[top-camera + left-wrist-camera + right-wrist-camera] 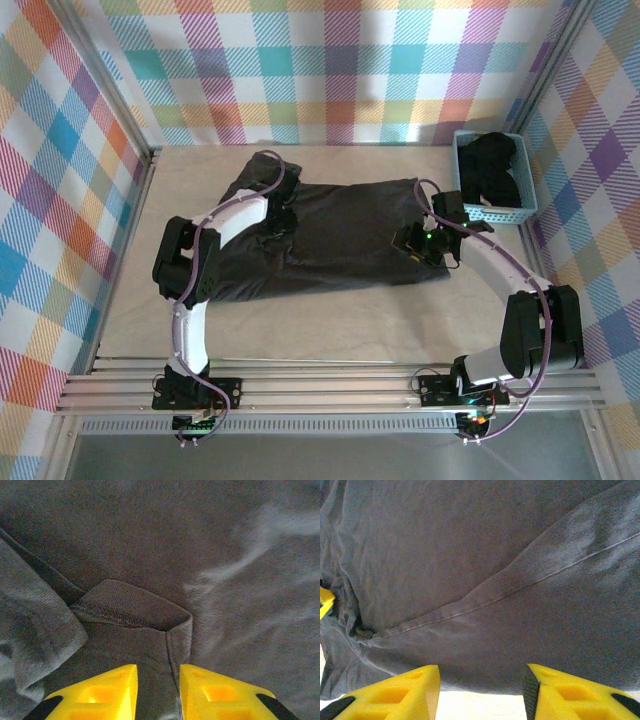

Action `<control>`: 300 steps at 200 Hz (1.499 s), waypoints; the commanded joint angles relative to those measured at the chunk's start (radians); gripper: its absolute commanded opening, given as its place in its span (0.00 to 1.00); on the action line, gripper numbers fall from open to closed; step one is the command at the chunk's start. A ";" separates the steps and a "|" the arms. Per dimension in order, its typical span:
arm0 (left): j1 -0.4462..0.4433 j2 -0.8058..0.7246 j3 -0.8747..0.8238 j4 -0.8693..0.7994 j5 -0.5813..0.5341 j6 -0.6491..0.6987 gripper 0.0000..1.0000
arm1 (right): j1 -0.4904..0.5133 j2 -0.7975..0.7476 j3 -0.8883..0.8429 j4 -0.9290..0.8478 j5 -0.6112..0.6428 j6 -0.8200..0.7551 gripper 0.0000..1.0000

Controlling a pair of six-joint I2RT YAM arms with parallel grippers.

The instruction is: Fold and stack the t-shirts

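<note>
Left jaws: yellow fingers [107, 690] stand narrowly apart, tips low over the dark t-shirt [340, 235]. A stitched seam and a turned-over flap [132, 607] of the cloth lie just ahead of the tips, and the seam runs down into the gap. Cloth pinched or merely lying beneath: cannot tell. Seen from above, the left jaws, at the end of the left arm [235, 215], sit over the shirt's left part about midway between its far and near edges.

T-shirt: charcoal, spread mostly flat across the middle of the worktop [330, 330], long side running left to right, left end rumpled. It lies between the two arms.

Right jaws: yellow fingers [400, 692] spread wide, gripping nothing. The shirt's near edge crosses the gap right at the tips, with pale worktop showing below it. A long hem line [485, 597] runs diagonally across the cloth ahead. Seen from above, the right jaws, on the right arm [500, 265], are at the shirt's right end, by its near corner.

Far right: light-blue basket [497, 212] in the back corner, just beyond the shirt's right end, holding dark bundled cloth [490, 165].
</note>
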 commanded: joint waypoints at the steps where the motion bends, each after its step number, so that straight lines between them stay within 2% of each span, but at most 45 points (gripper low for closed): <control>1: -0.006 0.014 0.003 -0.012 -0.008 0.026 0.27 | -0.001 -0.018 0.012 0.023 -0.062 -0.020 0.47; 34: -0.010 0.021 -0.020 0.022 0.009 0.024 0.26 | -0.001 -0.025 0.019 0.040 -0.117 -0.010 0.47; 149: -0.033 0.044 -0.010 0.016 0.002 0.028 0.20 | -0.001 -0.033 0.033 0.022 -0.114 -0.015 0.48; 211: -0.036 0.048 -0.015 0.009 -0.017 0.034 0.22 | 0.000 -0.029 0.042 0.041 -0.146 -0.010 0.48; 226: -0.036 0.043 -0.021 0.021 -0.012 0.028 0.18 | -0.001 -0.031 0.046 0.038 -0.145 -0.010 0.48; 258: -0.039 0.039 -0.011 0.020 -0.015 0.024 0.00 | -0.001 -0.032 0.053 0.029 -0.142 -0.014 0.48; 300: -0.049 0.003 -0.022 0.019 -0.036 0.038 0.00 | -0.001 -0.033 0.047 0.035 -0.142 -0.007 0.48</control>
